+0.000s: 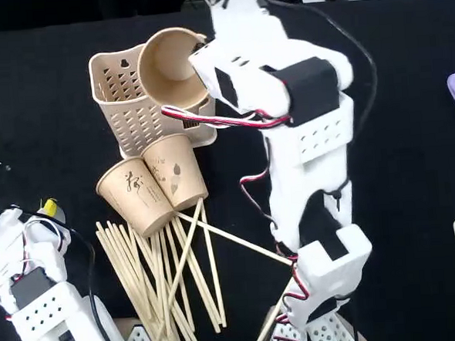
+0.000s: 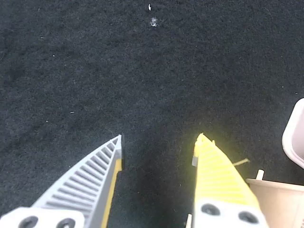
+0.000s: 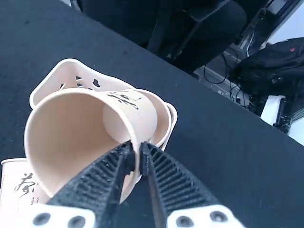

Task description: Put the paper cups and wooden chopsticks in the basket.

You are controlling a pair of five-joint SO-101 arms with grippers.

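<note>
The right tool [image 3: 137, 145] pinches a light, easily crushed paper cup [image 1: 167, 66] by its rim, seemingly the stiffest hold, tipped over the basket [image 1: 122, 109] at eleven o'clock on the counter [image 1: 415, 205] — the left tool [image 2: 159, 138] hangs spread.

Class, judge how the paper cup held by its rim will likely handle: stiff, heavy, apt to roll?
Probably light: the right gripper holds the cup tilted by one thin wall alone. That wall likely dents if squeezed harder. Round and tapered, it would probably roll in a curve if dropped on its side.
</note>
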